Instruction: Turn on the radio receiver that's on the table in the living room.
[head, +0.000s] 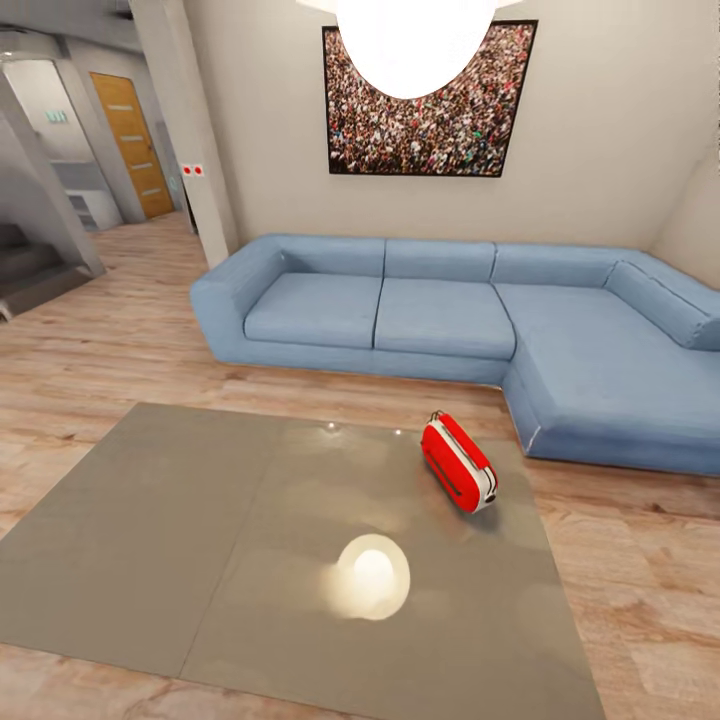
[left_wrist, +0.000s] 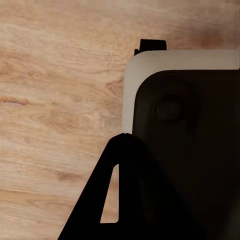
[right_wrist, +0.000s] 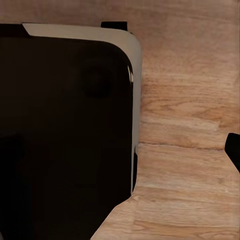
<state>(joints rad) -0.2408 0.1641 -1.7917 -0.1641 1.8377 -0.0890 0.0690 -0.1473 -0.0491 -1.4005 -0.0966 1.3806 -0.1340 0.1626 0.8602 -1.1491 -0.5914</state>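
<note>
Standing on the table, the radio receiver faces the sofa.

I see the table, low with a glossy grey top, standing on the wood plank floor. The radio receiver rests directly on it near its far right edge, standing upright.

I'm in a home living room: blue L-shaped sofa against a beige wall, crowd photo hung above it, white pendant lamp overhead, light wood floor, low grey table in front. Wooden door and stairs off to the left.
</note>
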